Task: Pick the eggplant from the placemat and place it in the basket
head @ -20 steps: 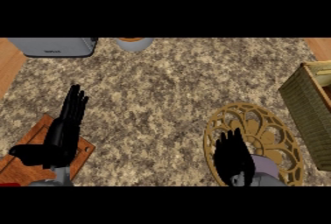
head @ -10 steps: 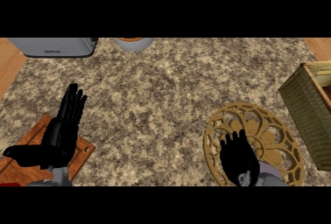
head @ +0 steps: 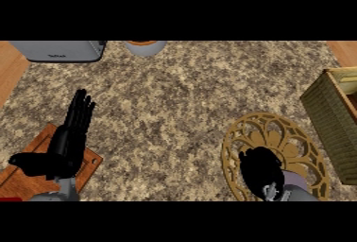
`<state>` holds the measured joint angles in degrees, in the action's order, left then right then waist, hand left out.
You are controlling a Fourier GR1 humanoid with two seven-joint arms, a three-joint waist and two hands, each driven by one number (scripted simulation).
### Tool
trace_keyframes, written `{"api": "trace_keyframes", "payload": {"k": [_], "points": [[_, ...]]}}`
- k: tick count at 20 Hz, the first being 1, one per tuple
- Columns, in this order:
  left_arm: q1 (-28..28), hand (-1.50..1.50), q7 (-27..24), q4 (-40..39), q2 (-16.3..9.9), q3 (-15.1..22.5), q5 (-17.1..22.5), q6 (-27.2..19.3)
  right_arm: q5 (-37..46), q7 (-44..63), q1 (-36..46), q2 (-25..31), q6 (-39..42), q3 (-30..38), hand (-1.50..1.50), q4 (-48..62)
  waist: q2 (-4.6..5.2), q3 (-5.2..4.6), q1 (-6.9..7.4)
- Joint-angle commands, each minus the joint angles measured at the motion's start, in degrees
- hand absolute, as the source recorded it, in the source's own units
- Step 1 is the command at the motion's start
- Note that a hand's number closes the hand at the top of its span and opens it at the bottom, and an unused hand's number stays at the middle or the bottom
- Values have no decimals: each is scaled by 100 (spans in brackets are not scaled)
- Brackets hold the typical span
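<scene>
Curling over the placemat [head: 275, 142] at five o'clock: right hand [head: 259, 165], fingers bent, eggplant partly hidden beside it, so grip impossible to confirm.
Lying flat with fingers straight at eight o'clock: left hand [head: 70, 137], partly over a board [head: 35, 175]. Sitting at three o'clock: basket [head: 333, 118].

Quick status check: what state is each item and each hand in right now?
left hand: open, fingers straight, over the cutting board
right hand: curled over the placemat
eggplant: partly hidden beside the right hand, cannot confirm grip
basket: upright at right edge, inside partly in view
</scene>
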<state>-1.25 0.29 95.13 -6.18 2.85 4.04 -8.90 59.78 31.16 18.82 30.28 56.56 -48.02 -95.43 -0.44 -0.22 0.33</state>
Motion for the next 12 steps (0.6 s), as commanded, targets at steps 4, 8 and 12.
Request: {"api": "trace_keyframes", "payload": {"k": [4, 8, 12], "points": [[135, 0, 90, 189, 90, 133, -188, -69, 436, -533, 139, -95, -267, -410, 150, 776, 50, 24, 21], [68, 0, -54, 106, 78, -6, -115, -88, 142, 582, 83, -487, -726, 1742, 150, 1199, 84, 48, -112], [162, 0, -67, 53, 101, -136, -74, -180, 68, 1546, 439, -574, -1508, 3448, 150, 1290, 47, 141, -608]]}}
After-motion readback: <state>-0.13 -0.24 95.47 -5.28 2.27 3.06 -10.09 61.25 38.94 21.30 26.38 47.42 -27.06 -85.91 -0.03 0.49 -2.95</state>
